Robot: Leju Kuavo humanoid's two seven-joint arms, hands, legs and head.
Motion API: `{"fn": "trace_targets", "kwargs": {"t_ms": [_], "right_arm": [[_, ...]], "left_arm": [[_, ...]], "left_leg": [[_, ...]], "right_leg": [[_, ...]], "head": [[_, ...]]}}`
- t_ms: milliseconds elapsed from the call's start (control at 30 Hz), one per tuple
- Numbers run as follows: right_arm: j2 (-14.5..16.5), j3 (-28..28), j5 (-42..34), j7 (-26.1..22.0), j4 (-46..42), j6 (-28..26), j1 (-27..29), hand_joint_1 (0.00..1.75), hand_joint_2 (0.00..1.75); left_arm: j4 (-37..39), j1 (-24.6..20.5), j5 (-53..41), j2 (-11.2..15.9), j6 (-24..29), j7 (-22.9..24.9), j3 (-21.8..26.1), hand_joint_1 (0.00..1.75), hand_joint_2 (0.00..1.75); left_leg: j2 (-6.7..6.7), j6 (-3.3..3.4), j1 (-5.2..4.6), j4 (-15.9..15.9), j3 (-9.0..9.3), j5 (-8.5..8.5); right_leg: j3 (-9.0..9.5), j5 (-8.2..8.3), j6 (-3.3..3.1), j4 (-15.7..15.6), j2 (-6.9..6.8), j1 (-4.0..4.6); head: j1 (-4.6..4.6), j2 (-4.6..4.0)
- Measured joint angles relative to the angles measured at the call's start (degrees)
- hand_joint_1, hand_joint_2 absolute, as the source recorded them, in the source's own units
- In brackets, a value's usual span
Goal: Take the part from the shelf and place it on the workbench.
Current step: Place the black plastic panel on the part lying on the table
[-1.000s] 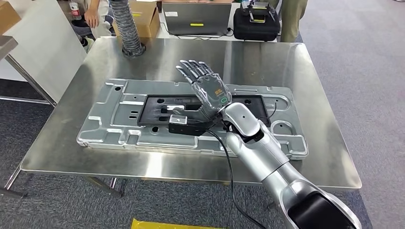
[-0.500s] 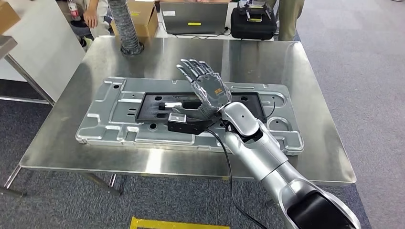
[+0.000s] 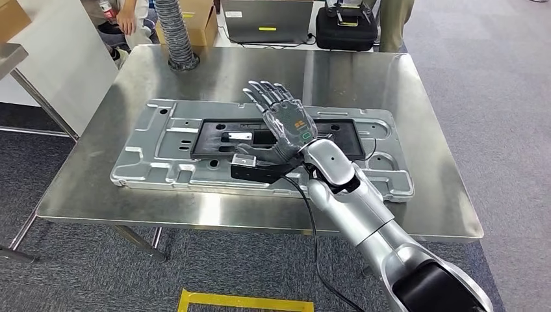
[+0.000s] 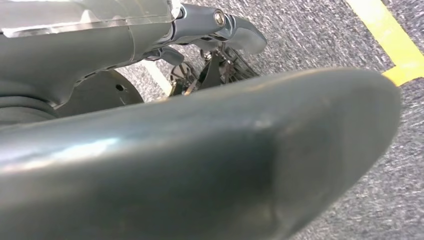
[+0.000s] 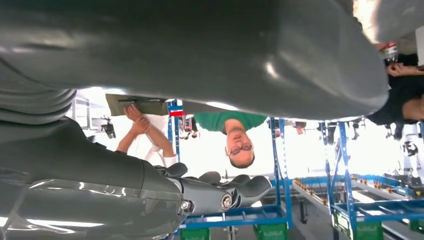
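Observation:
The part (image 3: 162, 149), a long grey pressed-metal panel with a black insert (image 3: 214, 140) in its middle, lies flat on the steel workbench (image 3: 364, 78). My right hand (image 3: 286, 123) hovers over the middle of the panel with its fingers straight and spread, holding nothing. A black wrist camera (image 3: 253, 172) sits just below that hand. In the right wrist view the right hand's fingers (image 5: 240, 190) stretch out with nothing in them. In the left wrist view my left hand (image 4: 220, 25) hangs over grey carpet, and nothing lies between its thumb and fingers.
A ribbed grey hose (image 3: 174, 32) stands at the bench's far left corner. Behind the bench are a cardboard box (image 3: 201, 19), a grey laptop (image 3: 269, 16), a black case (image 3: 347, 26) and a person (image 3: 127, 19). Yellow tape (image 3: 247, 302) marks the floor in front.
The whole picture has shifted a little, so the camera has moved. My right hand stays open above the panel, and the panel lies where it was on the bench.

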Motion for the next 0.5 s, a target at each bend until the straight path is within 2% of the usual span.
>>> {"fn": "trace_targets", "kwargs": {"t_ms": [67, 100, 133, 167, 233, 267, 300, 333, 433, 467, 500], "right_arm": [[-0.1, 0.0, 0.1, 0.1, 0.0, 0.0, 0.0, 0.0, 0.0], [-0.1, 0.0, 0.1, 0.1, -0.1, 0.0, 0.0, 0.0, 0.0], [-0.2, 0.0, 0.1, 0.1, -0.1, 0.0, 0.0, 0.0, 0.0], [-0.2, 0.0, 0.2, 0.1, -0.2, 0.0, 0.1, 0.0, 0.0], [-0.2, 0.0, 0.3, 0.1, -0.2, -0.1, 0.2, 0.0, 0.0], [-0.3, 0.0, 0.3, 0.1, -0.2, -0.2, 0.4, 0.0, 0.0], [-0.3, 0.0, 0.3, 0.1, -0.2, -0.2, 0.6, 0.0, 0.0], [-0.4, 0.0, 0.3, 0.1, -0.2, -0.3, 0.7, 0.0, 0.0], [-0.5, 0.0, 0.3, 0.2, -0.3, -0.6, 0.8, 0.0, 0.0], [-0.5, 0.0, 0.3, 0.2, -0.4, -0.7, 0.8, 0.0, 0.0], [-0.6, 0.0, 0.3, 0.2, -0.4, -0.7, 0.8, 0.0, 0.0]], "left_arm": [[0.0, 0.0, 0.0, 0.0, 0.0, 0.1, 0.0, 0.0, 0.0], [0.0, 0.0, -0.1, 0.0, 0.0, 0.1, 0.0, 0.0, 0.0], [0.0, 0.0, -0.2, 0.0, 0.0, 0.1, 0.0, 0.0, 0.0], [0.0, 0.0, -0.2, 0.0, 0.1, 0.1, 0.0, 0.0, 0.0], [0.0, 0.0, -0.4, 0.0, 0.1, 0.1, 0.0, 0.0, 0.0], [0.0, 0.0, -0.4, 0.0, 0.1, 0.2, 0.0, 0.0, 0.0], [0.0, 0.0, -0.4, 0.1, 0.0, 0.2, -0.1, 0.0, 0.0], [0.0, 0.0, -0.4, 0.1, 0.0, 0.2, -0.1, 0.0, 0.0], [0.0, -0.1, -0.4, 0.1, -0.1, 0.3, -0.1, 0.0, 0.0], [0.0, -0.1, -0.5, 0.1, -0.1, 0.3, -0.2, 0.0, 0.0], [0.0, -0.1, -0.5, 0.1, -0.1, 0.4, -0.2, 0.0, 0.0]], "left_leg": [[0.03, -0.64, 0.02, -0.1, -0.15, 0.22], [0.03, -0.95, 0.02, 0.4, -0.36, -0.27], [0.01, -1.23, 0.03, 1.8, -0.95, -1.5], [0.01, -1.47, 0.11, 4.6, -2.0, -3.47], [0.0, -1.9, 0.27, 12.3, -4.8, -7.83], [0.0, -2.06, 0.35, 15.2, -5.72, -9.05], [0.0, -2.16, 0.39, 16.1, -5.69, -9.16], [0.01, -2.19, 0.43, 14.7, -4.53, -8.22], [0.02, -1.82, 0.48, 3.5, 1.93, -4.1], [-0.01, -1.56, 0.42, 1.2, 3.0, -3.59], [-0.05, -1.26, 0.34, 0.3, 3.23, -3.58]], "right_leg": [[-0.22, 0.58, -0.48, -0.4, -0.05, -0.12], [-0.29, 0.95, -0.81, -0.6, -0.12, -0.28], [-0.42, 1.34, -1.14, -0.9, -0.2, -0.48], [-0.59, 1.67, -1.37, -1.1, -0.28, -0.59], [-1.19, 2.08, -1.59, -1.0, -0.3, -0.53], [-1.5, 2.24, -1.57, -0.9, -0.3, -0.51], [-1.81, 2.38, -1.52, -0.8, -0.3, -0.52], [-2.07, 2.47, -1.44, -0.6, -0.28, -0.54], [-2.7, 2.6, -1.0, 0.1, -0.2, -0.43], [-2.95, 2.72, -0.72, 0.3, -0.17, -0.32], [-3.19, 2.89, -0.38, 0.4, -0.15, -0.22]], "head": [[0.0, 0.0], [-0.02, -0.01], [-0.08, -0.01], [-0.16, -0.01], [-0.26, -0.02], [-0.27, -0.02], [-0.26, -0.02], [-0.27, -0.02], [-0.27, -0.02], [-0.23, -0.01], [-0.23, -0.01]]}}
